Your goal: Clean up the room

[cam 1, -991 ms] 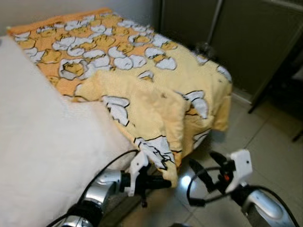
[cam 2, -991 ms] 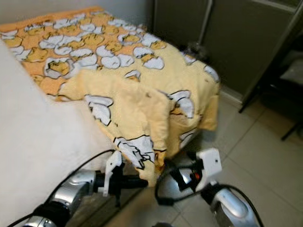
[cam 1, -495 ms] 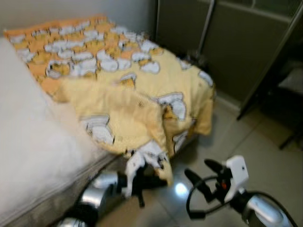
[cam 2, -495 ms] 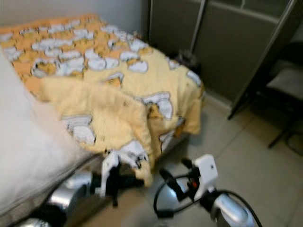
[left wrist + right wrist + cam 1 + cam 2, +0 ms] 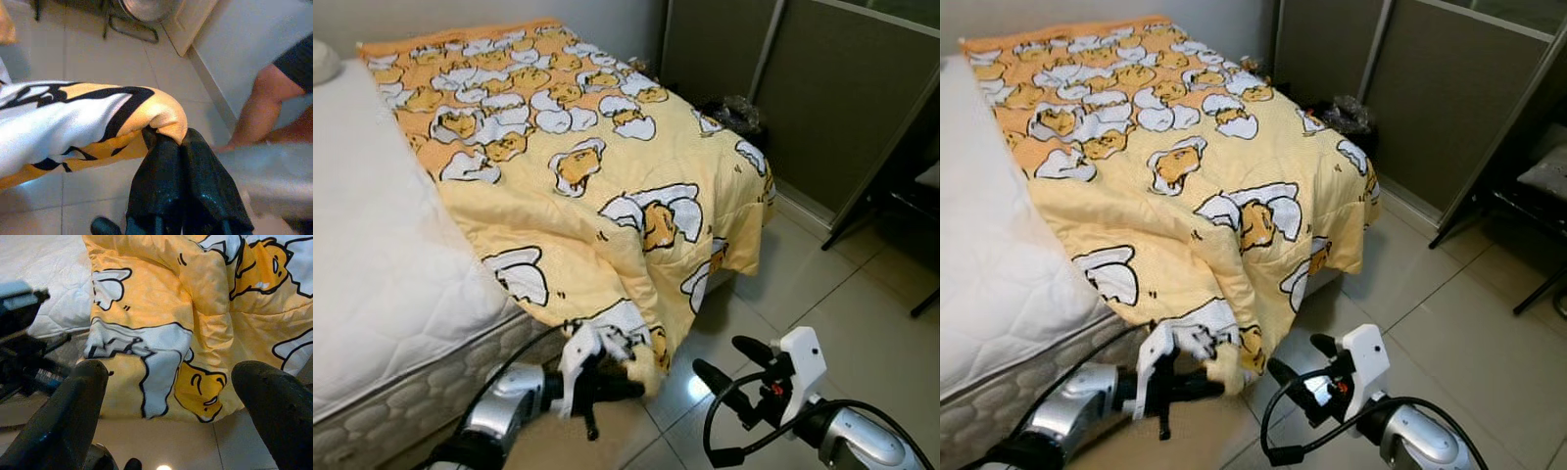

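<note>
A yellow and orange blanket (image 5: 578, 166) printed with white and yellow cartoon egg shapes lies spread over the far end of a bed, its lower edge draped over the foot corner and hanging above the tiled floor (image 5: 822, 313). The bare white quilted mattress (image 5: 382, 264) shows along the bed's near side, beside the blanket's edge.

The left gripper (image 5: 625, 385) is low by the foot corner of the bed, its 2 black fingers (image 5: 168, 181) clenched together on the blanket's hanging corner; in the left wrist view the fabric fold sits pinched right at their tips. A person's bare leg (image 5: 257, 105) stands by a pale wall beyond that fold.

The right gripper (image 5: 729, 364) is just beside it over the floor tiles, its 2 fingers spread apart and holding nothing, pointed at the draped blanket edge.

Grey sliding doors (image 5: 842, 88) line the wall past the bed, with a dark bag (image 5: 732, 111) on the floor at their base.
</note>
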Motion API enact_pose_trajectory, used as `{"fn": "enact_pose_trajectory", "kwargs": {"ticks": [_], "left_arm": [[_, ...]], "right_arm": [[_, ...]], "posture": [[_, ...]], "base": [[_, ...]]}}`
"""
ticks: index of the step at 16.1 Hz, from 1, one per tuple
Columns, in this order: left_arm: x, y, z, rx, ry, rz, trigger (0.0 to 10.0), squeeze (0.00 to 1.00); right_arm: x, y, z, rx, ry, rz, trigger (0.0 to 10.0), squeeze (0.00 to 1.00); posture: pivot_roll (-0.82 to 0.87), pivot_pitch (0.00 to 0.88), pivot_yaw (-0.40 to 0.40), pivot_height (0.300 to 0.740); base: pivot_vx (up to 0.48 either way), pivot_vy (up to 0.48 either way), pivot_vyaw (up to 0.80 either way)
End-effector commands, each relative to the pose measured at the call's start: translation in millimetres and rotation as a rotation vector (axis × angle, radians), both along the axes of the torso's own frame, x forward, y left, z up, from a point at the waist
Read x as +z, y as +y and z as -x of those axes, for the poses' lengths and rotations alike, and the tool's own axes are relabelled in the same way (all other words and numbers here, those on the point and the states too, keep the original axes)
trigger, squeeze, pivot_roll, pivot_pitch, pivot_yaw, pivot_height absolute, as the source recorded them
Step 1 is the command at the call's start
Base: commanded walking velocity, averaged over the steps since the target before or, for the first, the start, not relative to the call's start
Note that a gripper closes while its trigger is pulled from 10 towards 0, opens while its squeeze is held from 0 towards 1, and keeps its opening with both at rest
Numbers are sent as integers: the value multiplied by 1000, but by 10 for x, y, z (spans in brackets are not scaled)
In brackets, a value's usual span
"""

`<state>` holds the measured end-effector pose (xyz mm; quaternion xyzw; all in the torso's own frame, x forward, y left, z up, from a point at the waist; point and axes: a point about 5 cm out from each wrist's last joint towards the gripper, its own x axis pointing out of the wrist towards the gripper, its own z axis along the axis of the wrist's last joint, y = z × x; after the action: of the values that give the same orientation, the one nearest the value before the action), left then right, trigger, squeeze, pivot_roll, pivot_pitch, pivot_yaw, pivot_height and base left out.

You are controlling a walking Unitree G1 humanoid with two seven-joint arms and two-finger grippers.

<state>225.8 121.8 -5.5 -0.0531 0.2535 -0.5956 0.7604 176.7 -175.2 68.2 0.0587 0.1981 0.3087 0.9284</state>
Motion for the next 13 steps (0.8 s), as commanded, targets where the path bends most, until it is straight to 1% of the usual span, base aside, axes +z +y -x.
{"fn": "enact_pose_trajectory", "kwargs": {"ticks": [1,4,9,12,13], "left_arm": [[21,8,-6,-33,-26,-16,0,0],[9,41,26,-42,-40,-23,0,0],[-34,82,89,-59,-20,-36,0,0],[-61,105,62,-27,-26,-79,0,0],[-62,103,51,-23,-29,-87,0,0]], "right_arm": [[12,-15,-18,-1,1,-4,10000,0],[0,-18,-8,2,6,-4,10000,0],[-17,-31,-1,3,12,2,10000,0],[0,-28,20,35,12,4,10000,0],[7,-28,32,51,15,4,10000,0]], "posture": [[-195,46,-12,740],[-194,46,-11,740],[-194,48,-13,740],[-195,49,-10,740],[-195,49,-10,740]], "base": [[0,-480,0],[0,-480,0],[0,-480,0],[0,-480,0],[0,-277,0]]}}
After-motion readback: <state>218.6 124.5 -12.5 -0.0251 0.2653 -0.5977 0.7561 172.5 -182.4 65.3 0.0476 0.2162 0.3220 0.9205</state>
